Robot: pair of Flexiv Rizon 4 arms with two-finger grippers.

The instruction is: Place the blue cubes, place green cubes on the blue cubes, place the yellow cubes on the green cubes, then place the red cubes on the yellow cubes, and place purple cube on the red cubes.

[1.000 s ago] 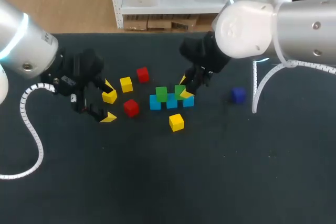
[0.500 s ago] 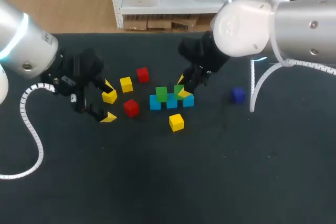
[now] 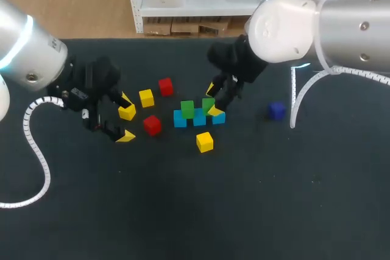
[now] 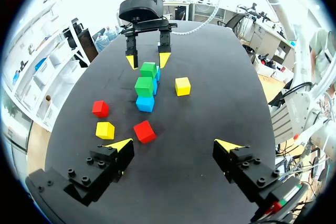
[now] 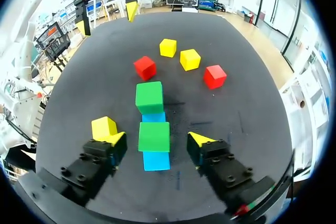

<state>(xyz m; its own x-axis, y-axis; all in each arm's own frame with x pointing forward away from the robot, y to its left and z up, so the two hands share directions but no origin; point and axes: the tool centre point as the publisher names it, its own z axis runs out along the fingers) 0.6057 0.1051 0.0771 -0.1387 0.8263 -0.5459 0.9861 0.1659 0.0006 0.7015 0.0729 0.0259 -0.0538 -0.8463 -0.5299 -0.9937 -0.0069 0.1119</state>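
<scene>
So the right hand [image 3: 212, 100] is wide open and sits around one green cube [image 3: 208, 105]. There's a yellow tip on either side with a gap on both, so it's not actually gripping anything. That cube sits on the right part of the blue row [image 3: 199, 118], just right of centre in the head view, and the second green cube [image 3: 187, 109] is on the left part of the same row. A yellow cube [image 3: 205, 142] lies loose just below the row. The left hand [image 3: 126, 118] is at the middle left, also wide open and empty, with another yellow cube [image 3: 127, 112] right by its upper finger and a red cube [image 3: 152, 125] just to its right. The third yellow cube [image 3: 146, 97] and second red cube [image 3: 165, 86] sit above those. The purple cube [image 3: 276, 110], looks pretty dark blue tbh, is off by itself at the right on the black counter [image 3: 244, 211].
</scene>
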